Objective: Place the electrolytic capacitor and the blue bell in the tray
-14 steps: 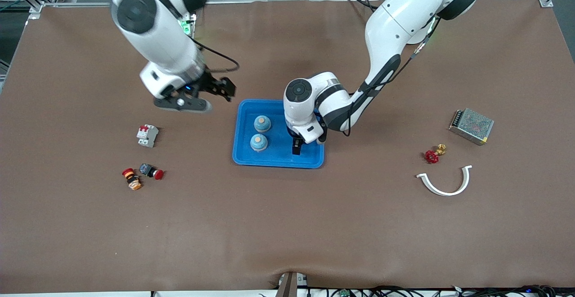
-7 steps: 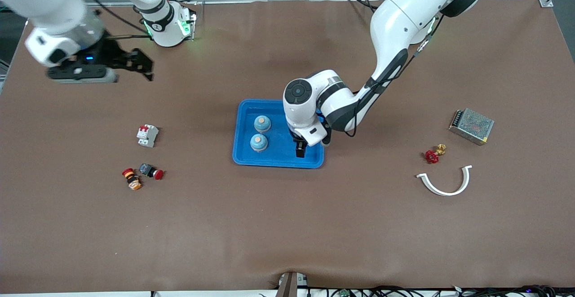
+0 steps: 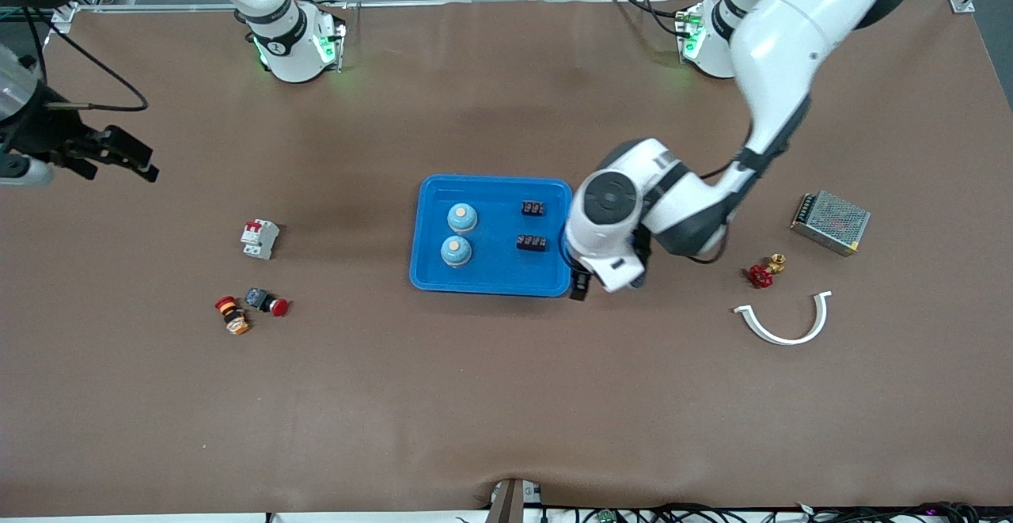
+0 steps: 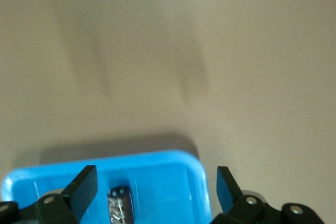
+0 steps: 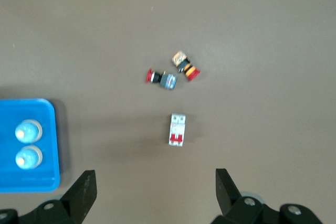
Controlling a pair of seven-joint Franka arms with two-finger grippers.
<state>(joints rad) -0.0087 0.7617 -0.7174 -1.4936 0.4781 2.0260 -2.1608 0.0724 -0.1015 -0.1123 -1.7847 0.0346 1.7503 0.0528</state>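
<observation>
The blue tray (image 3: 491, 180) lies mid-table. In it stand two blue bells (image 3: 461, 217) (image 3: 455, 251) and lie two small black capacitors (image 3: 533, 208) (image 3: 533, 243). My left gripper (image 3: 582, 289) is open and empty over the tray's corner at the left arm's end. The left wrist view shows that tray corner (image 4: 168, 177) and one capacitor (image 4: 119, 208) between the gripper's (image 4: 155, 192) spread jaws. My right gripper (image 3: 119, 165) is open and empty over bare table at the right arm's end. Its wrist view (image 5: 152, 190) shows the tray (image 5: 31, 182) and both bells (image 5: 27, 131).
A white and red circuit breaker (image 3: 259, 238), a red push button (image 3: 273, 304) and an orange one (image 3: 232, 316) lie toward the right arm's end. A red valve (image 3: 761, 274), a white curved piece (image 3: 783, 321) and a metal power supply (image 3: 830, 222) lie toward the left arm's end.
My left gripper has let go of a black capacitor in the tray and moved off to the tray's corner. My right arm has swung away toward its own end of the table.
</observation>
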